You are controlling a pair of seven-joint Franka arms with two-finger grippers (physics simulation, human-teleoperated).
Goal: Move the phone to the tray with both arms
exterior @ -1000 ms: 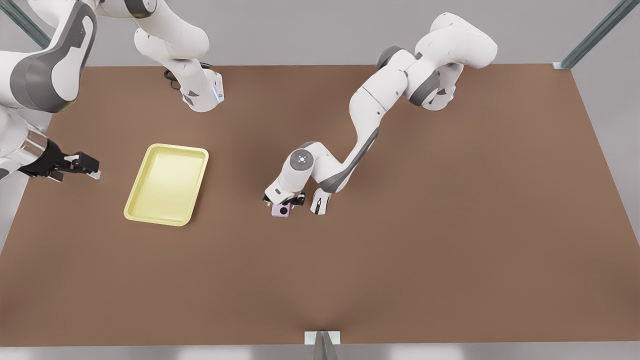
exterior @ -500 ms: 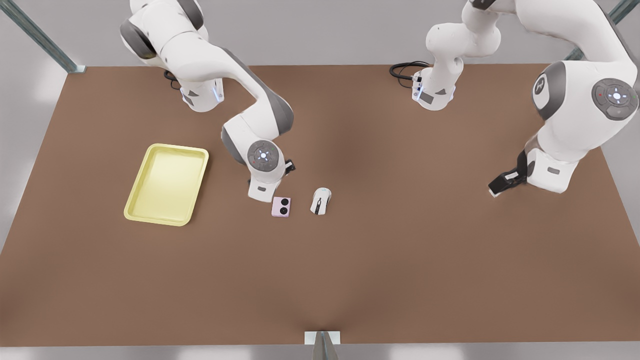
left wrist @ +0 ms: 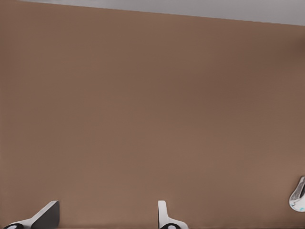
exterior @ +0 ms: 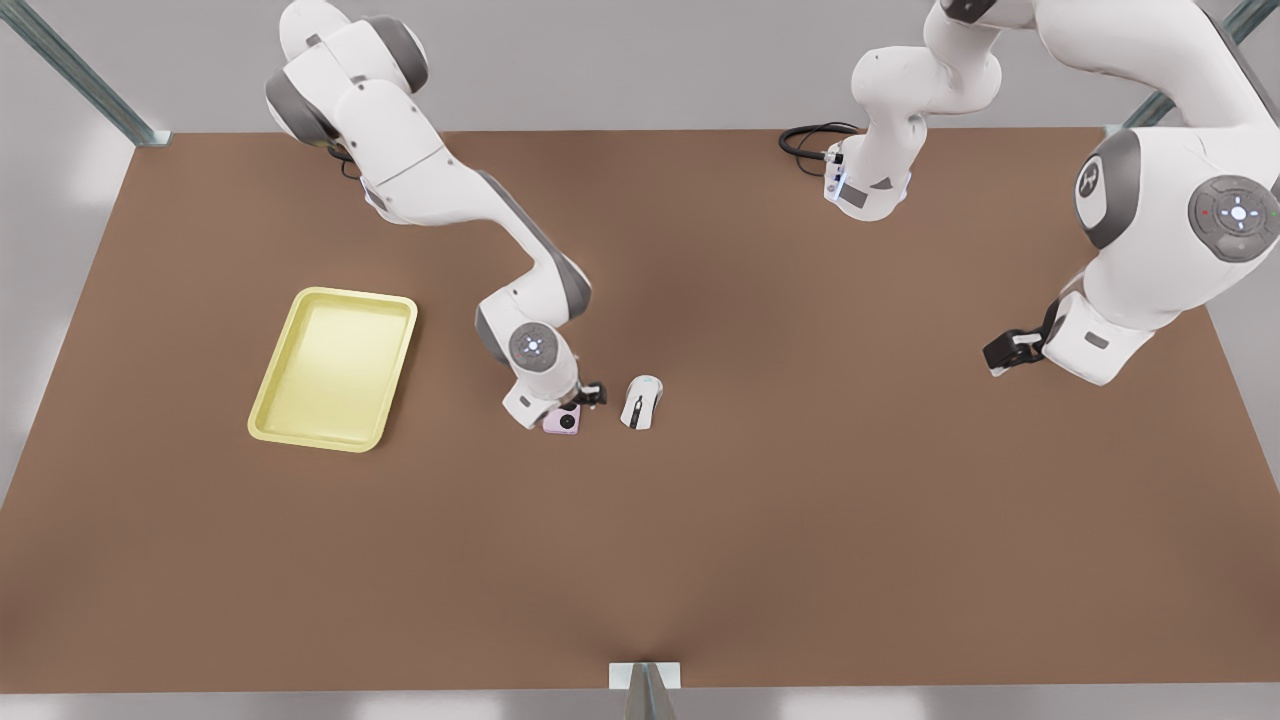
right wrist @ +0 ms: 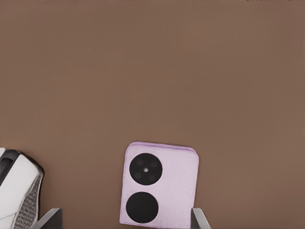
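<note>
Right wrist view looks straight down on the phone (right wrist: pixel 159 186), flat on the brown table (right wrist: pixel 152 71), with the right gripper's (right wrist: pixel 126 220) two fingertips apart on either side of it and not yet touching. The mouse (right wrist: pixel 16 191) lies just beside one finger. The phone looks thin, stiff and light, with a smooth face that may slip — so the hold should probably go across its two opposite side edges, low, where the fingers already straddle it. Lying flat, it offers little edge to pinch.

In the front view the right gripper (exterior: pixel 568 405) sits over the phone (exterior: pixel 563 421) near the table's middle, and the tray (exterior: pixel 333 367) lies well apart toward the front view's left edge. The left gripper (exterior: pixel 1008 352) waits near the opposite edge — its fingers (left wrist: pixel 164 217) stand apart over bare table. The table (exterior: pixel 800 520) is flat and plain, with open room between phone and tray.
</note>
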